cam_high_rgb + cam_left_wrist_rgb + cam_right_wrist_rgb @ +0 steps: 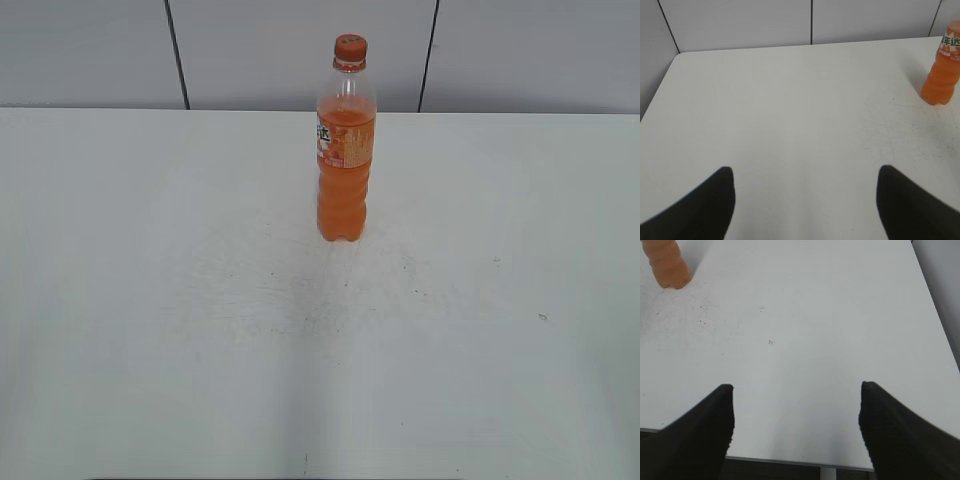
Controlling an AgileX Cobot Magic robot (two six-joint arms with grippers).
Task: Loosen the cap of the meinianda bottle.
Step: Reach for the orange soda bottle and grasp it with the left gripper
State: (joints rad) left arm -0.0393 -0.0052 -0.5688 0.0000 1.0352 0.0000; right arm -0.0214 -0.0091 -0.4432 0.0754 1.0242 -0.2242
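Note:
The meinianda bottle (345, 160) stands upright near the middle back of the white table, filled with orange liquid, with an orange-and-white label. Its orange cap (350, 46) sits on top. The bottle's lower part shows at the right edge of the left wrist view (941, 75) and at the top left of the right wrist view (667, 265). My left gripper (805, 172) is open and empty, far to the left of the bottle. My right gripper (796, 387) is open and empty over the table's near edge. Neither arm shows in the exterior view.
The white table (200, 300) has scuff marks and small dark specks (542, 317) in front of the bottle. Grey wall panels (300, 50) stand behind the table. The table's front edge (790, 460) shows in the right wrist view.

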